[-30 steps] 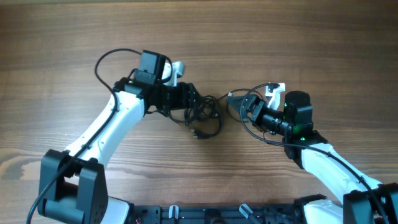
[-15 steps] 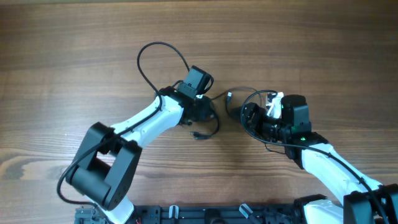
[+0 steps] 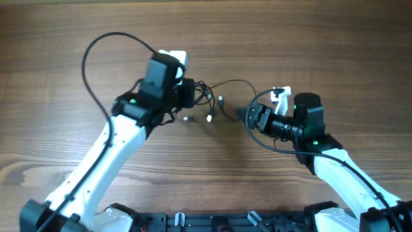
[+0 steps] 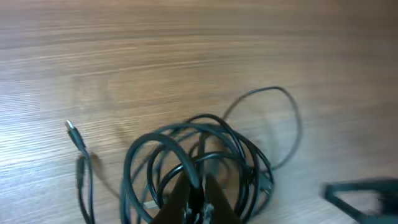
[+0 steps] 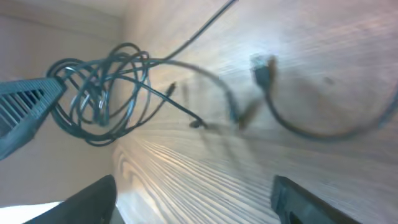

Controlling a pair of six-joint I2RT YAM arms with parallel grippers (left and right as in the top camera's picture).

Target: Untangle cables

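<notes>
Untangling is at an early stage, judging from how the cords lie: most of the cables (image 4: 202,127) form one bunch of overlapping coils, lifted well above the wooden table (image 3: 322,38) near its centre and hanging from the left gripper (image 4: 194,190), whose jaws are pressed together on a strand at the near side of the bunch. A few lengths already run free of the coils. One silver-tipped plug (image 4: 73,130) lies apart to one side in the left wrist view, a single wide loop (image 4: 277,118) arcs out on the other side, and a further plug end (image 5: 261,67) rests on the wood towards the right arm. The right gripper (image 5: 194,186) is held clear above the table, just beside the trailing cord, with its jaws spread wide and nothing between them. What is left appears to be nearly the whole job: each cord must be drawn out of the coils and laid down separately. No container, tray or bin appears in any view, so nothing is held in one.
</notes>
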